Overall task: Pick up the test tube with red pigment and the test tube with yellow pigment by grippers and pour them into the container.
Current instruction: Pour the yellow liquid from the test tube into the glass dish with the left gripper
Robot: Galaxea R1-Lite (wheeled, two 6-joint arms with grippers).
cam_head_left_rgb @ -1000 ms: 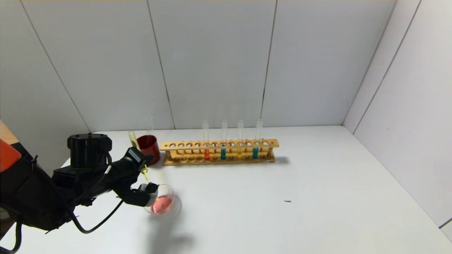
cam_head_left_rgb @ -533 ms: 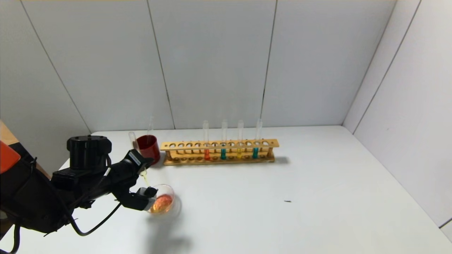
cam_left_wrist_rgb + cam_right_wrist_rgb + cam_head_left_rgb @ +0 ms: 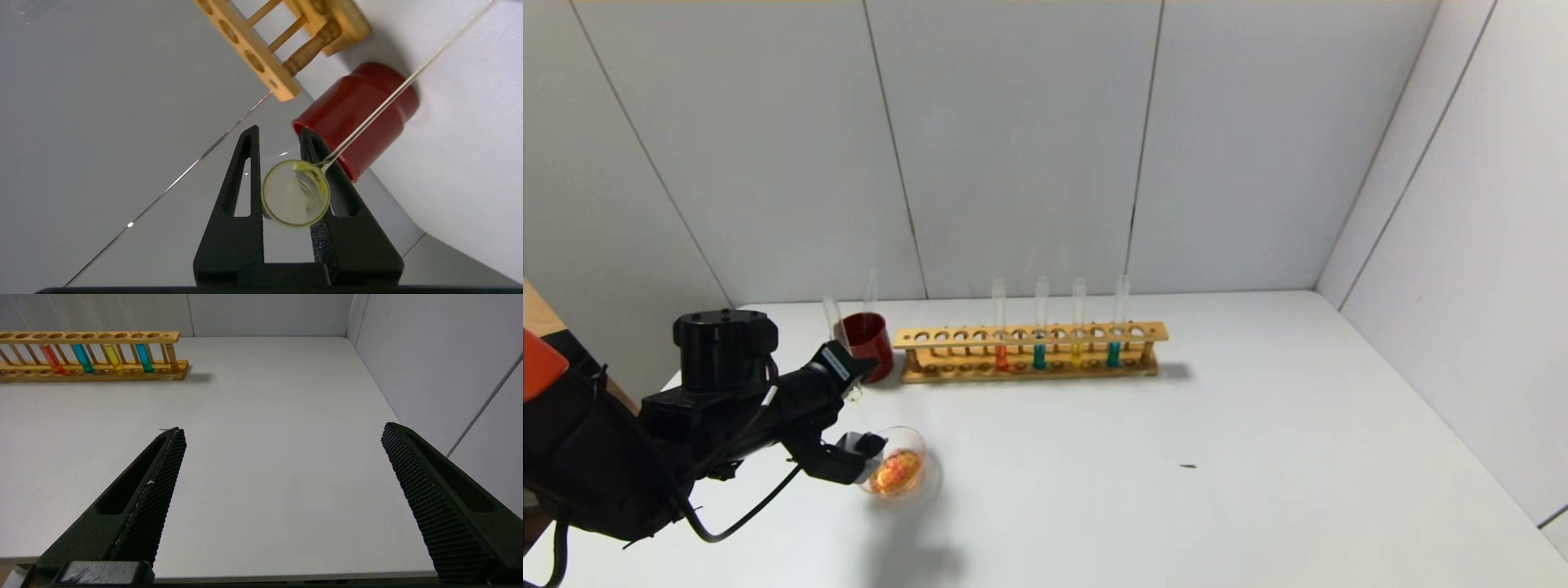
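My left gripper (image 3: pixel 853 408) is shut on a test tube (image 3: pixel 836 322) that slants up toward the red cup. The tube looks drained. In the left wrist view its mouth (image 3: pixel 295 192) faces the camera between my fingers (image 3: pixel 245 196), with only a yellow film inside. The clear glass container (image 3: pixel 925 457) sits on the table just right of this gripper and holds orange liquid. Another red tube (image 3: pixel 1001 357) and another yellow tube (image 3: pixel 1076 353) stand in the wooden rack (image 3: pixel 1029 335). My right gripper (image 3: pixel 284 428) is open and empty over bare table, out of the head view.
An opaque dark red cup (image 3: pixel 866 335) with an empty clear tube in it stands at the rack's left end, close behind my left gripper; it also shows in the left wrist view (image 3: pixel 359 110). Two teal tubes (image 3: pixel 1039 355) stand in the rack. Grey walls close the table's back and right.
The held tube has stayed tilted and its yellow liquid has run out. The liquid in the container has turned from pink-red to orange.
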